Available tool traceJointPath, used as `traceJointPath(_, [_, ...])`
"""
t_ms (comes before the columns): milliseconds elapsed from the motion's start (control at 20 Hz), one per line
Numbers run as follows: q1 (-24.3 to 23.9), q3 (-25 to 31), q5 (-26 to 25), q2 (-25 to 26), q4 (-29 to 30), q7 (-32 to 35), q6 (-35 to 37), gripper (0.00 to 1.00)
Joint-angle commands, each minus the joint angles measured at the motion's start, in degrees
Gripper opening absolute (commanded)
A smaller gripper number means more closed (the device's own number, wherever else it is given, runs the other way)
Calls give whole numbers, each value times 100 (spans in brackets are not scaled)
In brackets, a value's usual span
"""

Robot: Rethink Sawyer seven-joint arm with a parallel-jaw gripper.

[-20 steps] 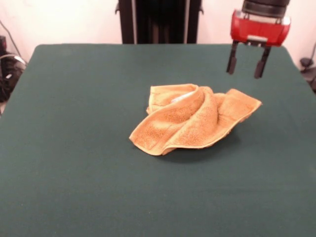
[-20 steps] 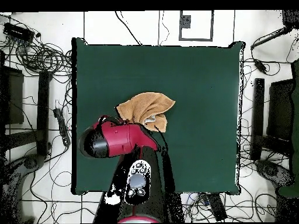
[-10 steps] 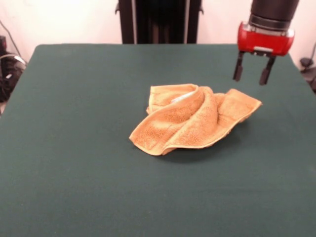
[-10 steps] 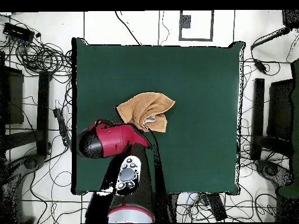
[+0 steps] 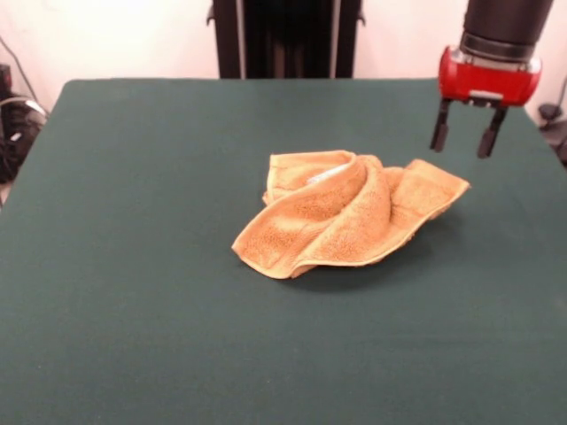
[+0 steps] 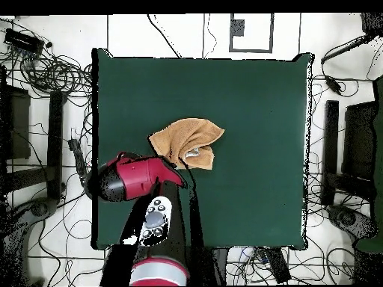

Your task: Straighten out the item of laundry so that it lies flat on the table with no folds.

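1. The golden-orange towel [image 5: 350,212] lies crumpled a little right of the frame's centre in the front view, on the dark green table [image 5: 133,266].
2. A raised fold runs across the towel's middle, and one corner fans out flat toward the right of the frame.
3. A pale patch shows in the folds near the towel's upper edge; what it is cannot be told.
4. The gripper [image 5: 463,140] hangs at the upper right of the front view, above the table surface and apart from the towel, just up and right of its right-hand corner.
5. Its two dark fingers [image 5: 439,135] point down, spread with a clear gap and nothing between them.
6. In the overhead view the towel [image 6: 187,141] sits left of centre, with the red arm [image 6: 135,178] just below and left of it.
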Motion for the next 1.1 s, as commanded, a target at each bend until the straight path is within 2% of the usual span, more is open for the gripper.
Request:
traceJointPath(50, [8, 335, -215, 518, -345, 375, -572, 100])
traceJointPath(500, [-430, 849, -420, 761, -371, -17, -928, 100])
traceJointPath(1100, [-427, 845, -587, 706, -415, 134, -900, 100])
